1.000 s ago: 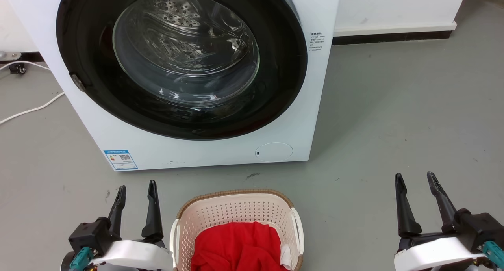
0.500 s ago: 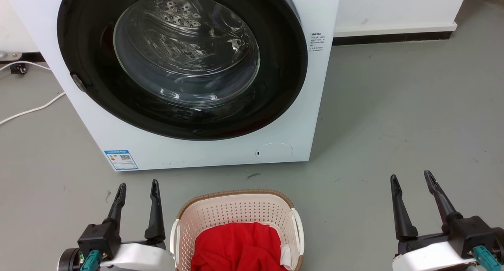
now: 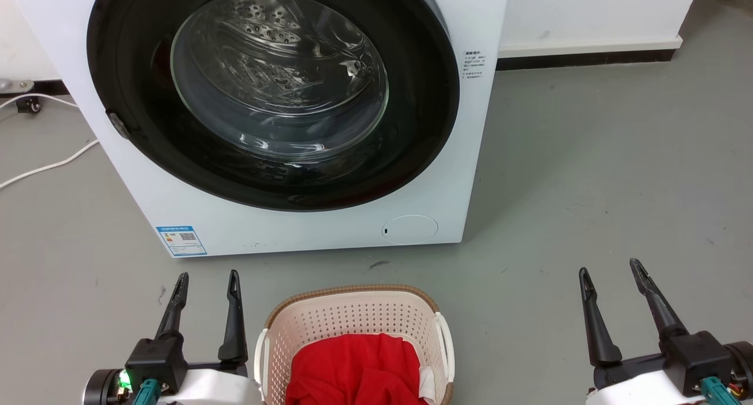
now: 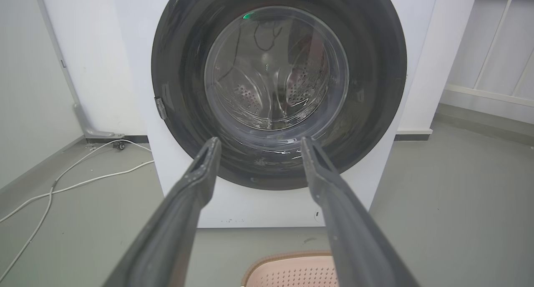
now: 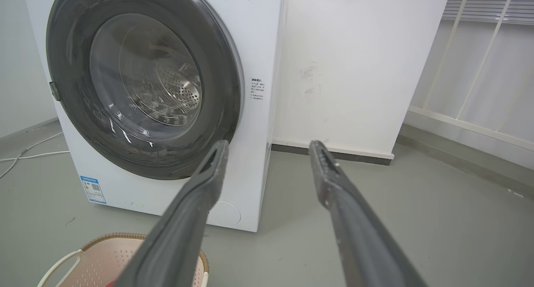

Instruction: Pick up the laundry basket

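Both wide open, the left gripper [image 3: 209,274] and right gripper [image 3: 608,266] have drifted slightly lower in frame; the laundry basket [image 3: 353,314] sits untouched at bottom centre between them, grasp still ahead.

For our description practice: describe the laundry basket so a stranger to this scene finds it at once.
Find the big white washer. On the grey floor just before it sits the laundry basket. It alone is perforated beige, brown-rimmed, holding red cloth.
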Robot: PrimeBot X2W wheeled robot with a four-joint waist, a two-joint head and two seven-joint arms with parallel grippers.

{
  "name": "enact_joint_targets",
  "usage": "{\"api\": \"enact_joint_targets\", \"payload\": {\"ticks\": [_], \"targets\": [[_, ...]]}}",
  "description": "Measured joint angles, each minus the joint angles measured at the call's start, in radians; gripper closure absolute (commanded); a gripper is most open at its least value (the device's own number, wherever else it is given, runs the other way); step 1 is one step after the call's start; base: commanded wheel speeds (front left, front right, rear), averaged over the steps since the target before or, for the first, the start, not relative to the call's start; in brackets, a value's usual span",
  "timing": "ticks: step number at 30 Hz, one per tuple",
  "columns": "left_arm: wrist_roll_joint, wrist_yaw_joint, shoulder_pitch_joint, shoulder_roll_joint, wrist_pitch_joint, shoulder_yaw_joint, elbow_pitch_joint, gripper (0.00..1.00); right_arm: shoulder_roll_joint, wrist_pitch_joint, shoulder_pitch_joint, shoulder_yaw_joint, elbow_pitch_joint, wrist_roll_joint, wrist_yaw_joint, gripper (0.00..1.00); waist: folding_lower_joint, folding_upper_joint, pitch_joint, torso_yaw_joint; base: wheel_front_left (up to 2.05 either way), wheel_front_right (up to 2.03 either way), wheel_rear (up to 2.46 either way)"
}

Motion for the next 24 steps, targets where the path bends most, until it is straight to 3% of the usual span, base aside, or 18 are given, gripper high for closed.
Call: {"api": "enact_joint_targets", "payload": {"ticks": [24], "targets": [[-0.006, 0.005, 0.01, 0.0, -0.002, 0.002, 0.005, 0.0, 0.0, -0.001, 0.002, 0.017, -0.001, 0.013, 0.0, 0.0, 0.0, 0.0, 0.008, -0.005, 0.0, 0.0, 0.0]]}}
